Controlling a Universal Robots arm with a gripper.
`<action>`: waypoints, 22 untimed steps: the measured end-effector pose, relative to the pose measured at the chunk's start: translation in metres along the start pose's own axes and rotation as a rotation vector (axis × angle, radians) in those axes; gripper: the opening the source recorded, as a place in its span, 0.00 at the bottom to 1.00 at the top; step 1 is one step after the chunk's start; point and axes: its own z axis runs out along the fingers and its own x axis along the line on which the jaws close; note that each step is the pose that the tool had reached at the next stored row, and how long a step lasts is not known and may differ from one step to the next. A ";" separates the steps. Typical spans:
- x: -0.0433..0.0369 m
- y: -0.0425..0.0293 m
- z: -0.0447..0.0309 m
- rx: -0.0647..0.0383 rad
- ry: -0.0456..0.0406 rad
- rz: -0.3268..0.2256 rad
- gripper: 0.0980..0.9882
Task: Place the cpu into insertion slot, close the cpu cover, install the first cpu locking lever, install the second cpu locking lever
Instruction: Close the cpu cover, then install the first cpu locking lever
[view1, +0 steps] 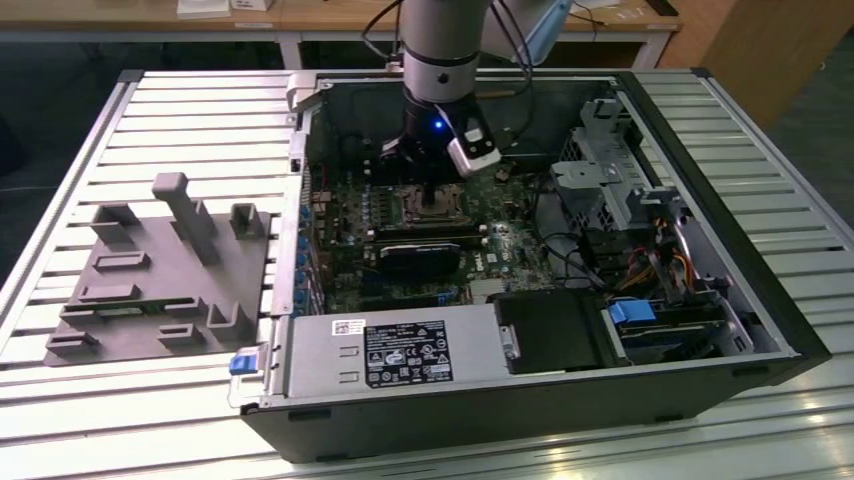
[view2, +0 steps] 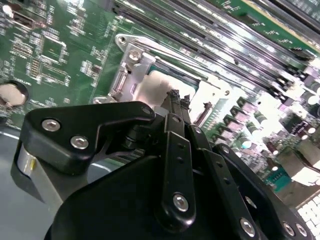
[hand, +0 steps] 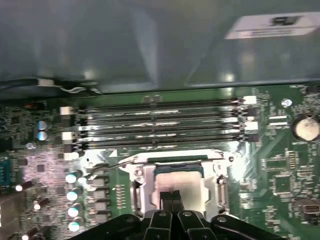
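We are seeing the two fingers (hand: 166, 199) pressed together, tip against tip, with nothing between them. We judge they are forming one narrow point for pushing, not for grasping. The gripper (view2: 176, 95) is hanging just over the chip (hand: 186, 181), but we cannot tell whether it is touching the metal. The chip is lying flat inside the socket (hand: 177, 161), pale top upward. The cover (hand: 145, 185) is lying down around it, so the chip is showing through the square window, which suggests the placing is done. Beside the socket, long memory slots (hand: 160, 125) are running across the green board (hand: 280, 165). In the exterior view the arm (view1: 438, 45) is reaching straight down into the open computer case (view1: 767, 300).
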 end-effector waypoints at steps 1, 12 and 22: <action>-0.0024 0.0002 0.0000 0.000 0.0014 0.000 0.00; -0.0058 0.0007 -0.0164 0.000 0.0038 0.000 0.00; -0.0058 0.0007 -0.0183 0.001 0.0038 0.000 0.00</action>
